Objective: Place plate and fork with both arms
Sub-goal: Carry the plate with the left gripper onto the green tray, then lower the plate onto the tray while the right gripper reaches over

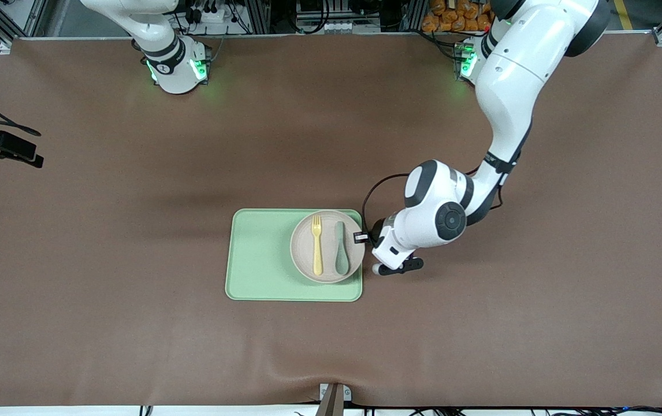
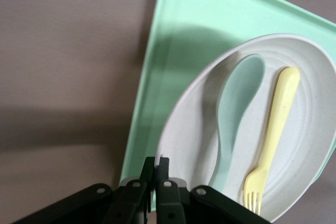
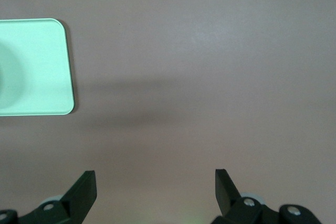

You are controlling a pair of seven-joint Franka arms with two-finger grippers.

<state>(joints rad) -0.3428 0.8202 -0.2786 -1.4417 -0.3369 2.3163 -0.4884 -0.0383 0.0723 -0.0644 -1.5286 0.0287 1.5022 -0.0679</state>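
at frame centre we see the green tray [image 1: 261, 257] on the brown table [image 1: 106, 231]. the left gripper [image 1: 361, 237] reaches low, clenched on the plate [image 1: 302, 254] rim. the plate holds the fork [image 1: 317, 245] and a spoon [image 1: 341, 249]. the right gripper [image 3: 156, 192], released, waits over bare table.

The brown table [image 1: 106, 260] carries a rectangular light-green tray [image 1: 259, 257] near its middle, lying flat and somewhat toward the front camera, while the two arms' bases [image 1: 178, 72] stand along the table's edge farthest from that camera, well apart from the tray.
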